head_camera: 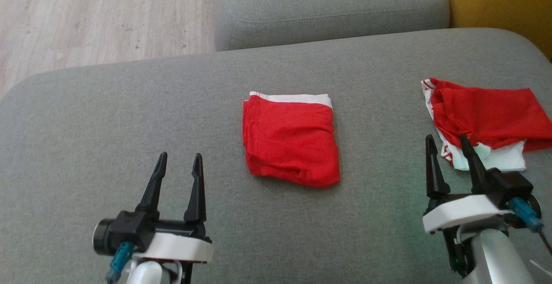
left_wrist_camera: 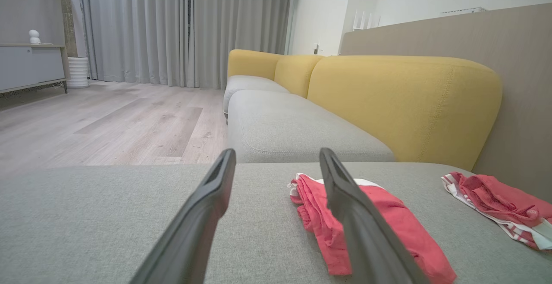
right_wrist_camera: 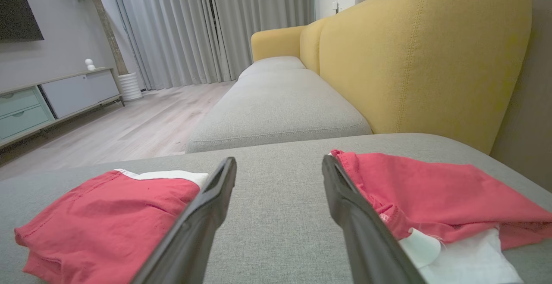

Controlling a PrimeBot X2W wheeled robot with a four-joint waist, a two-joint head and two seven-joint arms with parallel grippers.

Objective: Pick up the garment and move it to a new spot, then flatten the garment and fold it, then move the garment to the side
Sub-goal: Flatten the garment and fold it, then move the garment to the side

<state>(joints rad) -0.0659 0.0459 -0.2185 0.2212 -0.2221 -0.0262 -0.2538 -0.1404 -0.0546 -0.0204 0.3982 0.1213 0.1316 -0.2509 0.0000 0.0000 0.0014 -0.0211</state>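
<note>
Nearest, the left gripper [head_camera: 180, 155] and right gripper [head_camera: 446, 137] hover spread and empty over the grey cushion [head_camera: 86, 124]. Just ahead and between them lies the folded red garment [head_camera: 291, 142], with a crumpled red-and-white garment [head_camera: 483, 118] to its right. Beyond, the wrist views add a yellow backrest [left_wrist_camera: 401, 98] and curtains [left_wrist_camera: 172, 25].

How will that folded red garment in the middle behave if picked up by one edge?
Probably floppy: the folded red garment is thin wrinkled cloth, so its layers would likely droop and unfold. Likely light, lying flat on the grey cushion. Pushed, it may bunch rather than slide.
</note>
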